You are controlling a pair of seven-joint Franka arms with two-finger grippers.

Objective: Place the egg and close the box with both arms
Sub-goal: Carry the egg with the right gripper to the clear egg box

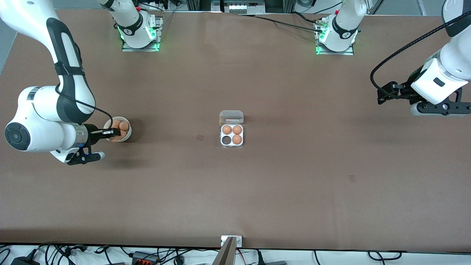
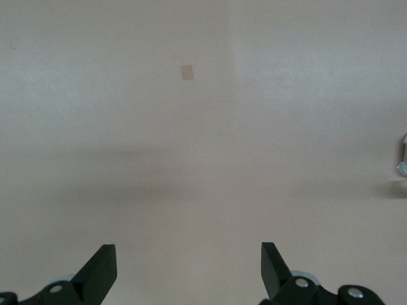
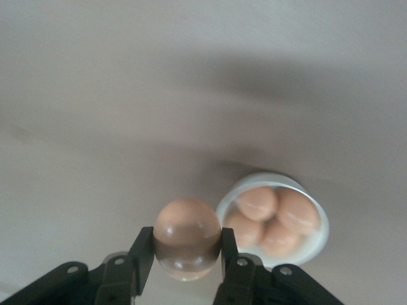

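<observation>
My right gripper (image 3: 187, 251) is shut on an orange-brown egg (image 3: 187, 236) and hangs just above the white bowl (image 1: 128, 134) at the right arm's end of the table. In the front view the right gripper (image 1: 109, 133) overlaps the bowl's rim. The clear box (image 1: 232, 144) sits at the table's middle with its lid (image 1: 231, 117) folded open toward the robots. It holds three eggs (image 1: 237, 129), and one cell (image 1: 225, 140) nearer the front camera is bare. My left gripper (image 2: 189, 267) is open over bare table at the left arm's end (image 1: 381, 96), where that arm waits.
The bowl (image 3: 318, 248) holds several more eggs (image 3: 278, 219). Small tape patches lie on the brown table: one (image 1: 199, 137) between bowl and box, another (image 1: 352, 178) toward the left arm's end. A metal bracket (image 1: 231, 241) sits at the table's near edge.
</observation>
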